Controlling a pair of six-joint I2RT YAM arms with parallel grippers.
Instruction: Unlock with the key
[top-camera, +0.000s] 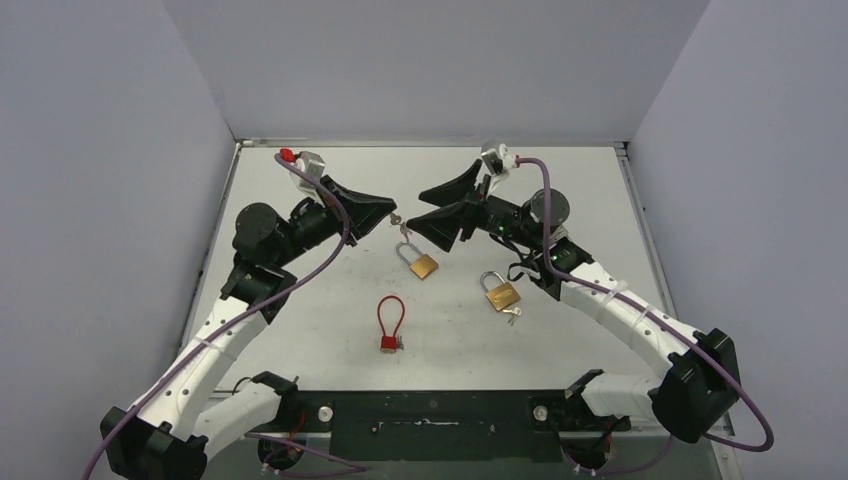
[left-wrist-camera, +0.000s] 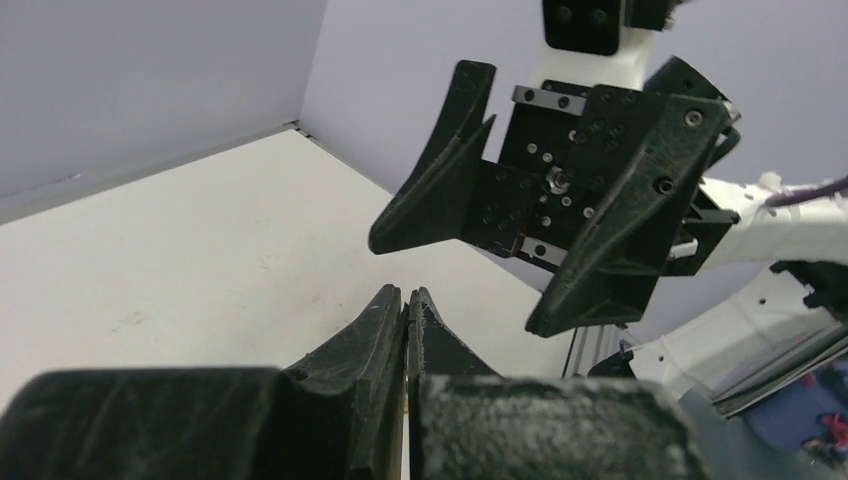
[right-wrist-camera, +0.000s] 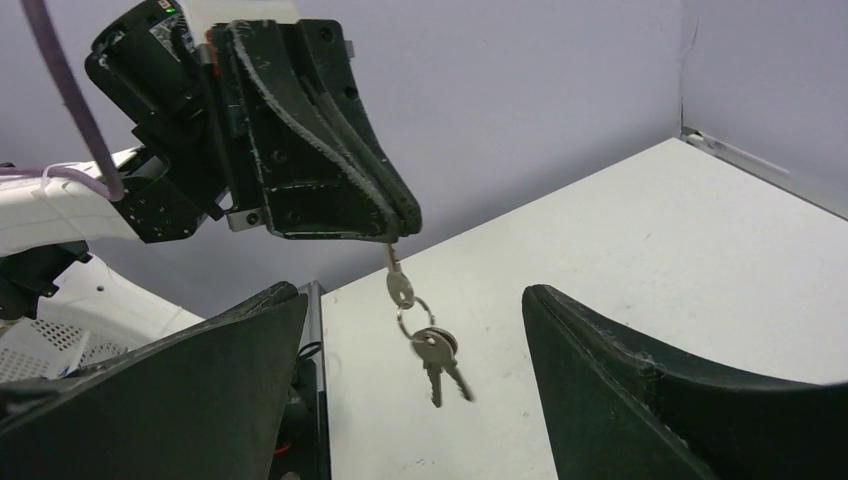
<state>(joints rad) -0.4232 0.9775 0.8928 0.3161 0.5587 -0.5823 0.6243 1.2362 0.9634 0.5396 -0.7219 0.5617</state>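
My left gripper (top-camera: 390, 214) is clamped shut on the key (right-wrist-camera: 398, 287), pinching one end so it hangs straight down from the fingertips. A ring (right-wrist-camera: 412, 322) and two more keys (right-wrist-camera: 437, 362) dangle beneath it. My right gripper (top-camera: 419, 207) faces it almost tip to tip with its jaws spread wide and holding nothing, and the hanging bunch sits just in front of that gap. A brass padlock (top-camera: 422, 264) lies flat on the surface (top-camera: 300, 330) just below both grippers and a little toward the arm bases, with its shackle pointing back up at them. A second brass padlock (top-camera: 501, 294) lies nearer the arm bases than the right gripper, close beside that arm's forearm, and a small key (top-camera: 512, 314) rests against it. A red cable lock (top-camera: 390, 325) lies well apart from the left gripper, toward the bases. The surface is matte and off-white with a few faint scuffs. Plain pale lilac-grey walls (top-camera: 430, 60) box it in on three sides, with a thin metal strip along the far edge where the two meet. A black rail (top-camera: 430, 425) runs between the arm bases at the near edge.
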